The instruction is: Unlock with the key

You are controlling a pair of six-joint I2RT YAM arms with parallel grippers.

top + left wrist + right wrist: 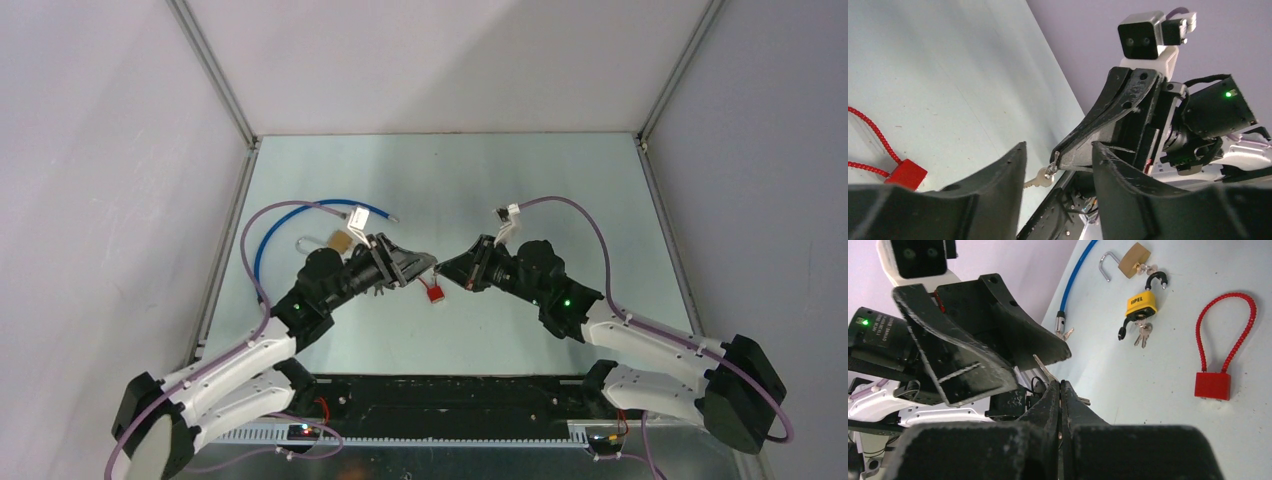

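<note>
My right gripper (1060, 385) is shut on a small key ring, and a silver key (1040, 178) hangs from its tip. A key blade (1045, 371) sticks up beside its closed fingers. My left gripper (1059, 146) is open and empty, its fingers (1013, 325) on either side of the right gripper's tip (1063, 155). Both meet in mid-air above the table's middle (438, 268). A red cable padlock (434, 291) lies just below them and also shows in the left wrist view (907, 173) and the right wrist view (1213, 385).
A yellow padlock (1141, 304) with keys in it, a brass padlock (1134, 259) and a blue cable lock (1075, 277) lie on the table behind the left arm. The brass padlock (340, 243) and blue cable (268, 235) show left of centre. Grey walls enclose the table.
</note>
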